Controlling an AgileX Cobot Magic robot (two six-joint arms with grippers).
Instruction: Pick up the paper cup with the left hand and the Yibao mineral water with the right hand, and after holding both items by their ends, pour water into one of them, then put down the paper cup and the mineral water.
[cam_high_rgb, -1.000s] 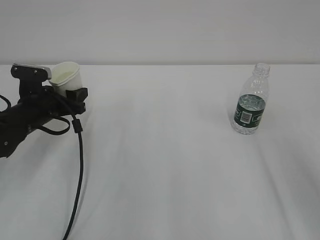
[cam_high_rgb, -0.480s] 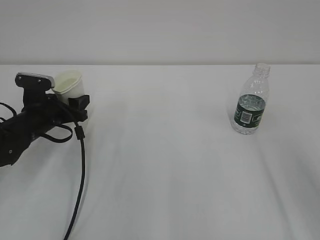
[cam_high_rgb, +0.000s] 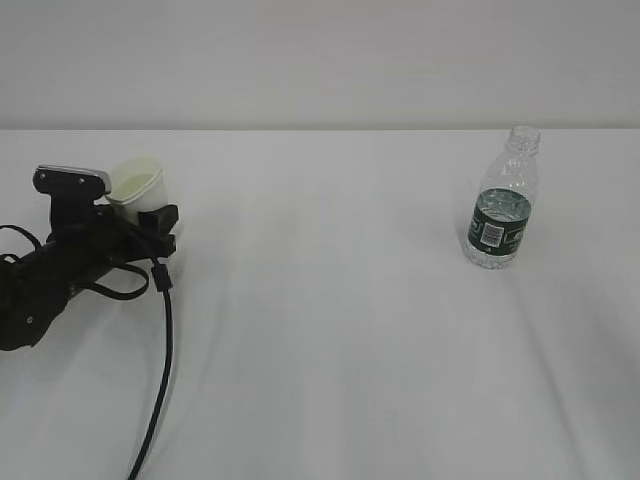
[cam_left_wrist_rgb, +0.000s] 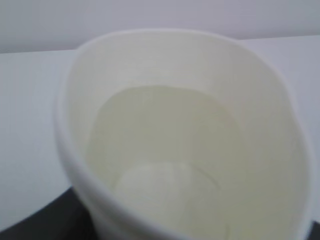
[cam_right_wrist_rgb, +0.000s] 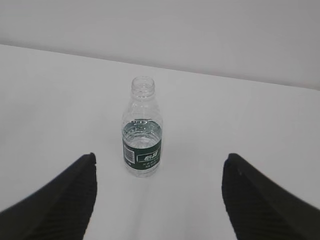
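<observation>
The paper cup (cam_high_rgb: 137, 186) sits at the far left of the table (cam_high_rgb: 330, 330), clamped between the jaws of the left hand (cam_high_rgb: 150, 215); it is low, close to the table, though whether its base touches cannot be told; its mouth is up and tipped slightly; the left wrist view looks straight into it (cam_left_wrist_rgb: 175, 150), and the pale bottom shows a faint sheen, too blurred to say whether liquid lies there; a black cable (cam_high_rgb: 160, 360) trails from that arm toward the near edge. The Yibao mineral water (cam_high_rgb: 502, 200) stands upright and uncapped well apart on the right, partly filled, the water (cam_right_wrist_rgb: 142, 131) level at the top of the green label; the right hand (cam_right_wrist_rgb: 157, 200) hangs short of it, jaws spread wide and holding nothing, the bottle (cam_right_wrist_rgb: 142, 145) framed between the fingers (cam_right_wrist_rgb: 60, 200) without contact.
</observation>
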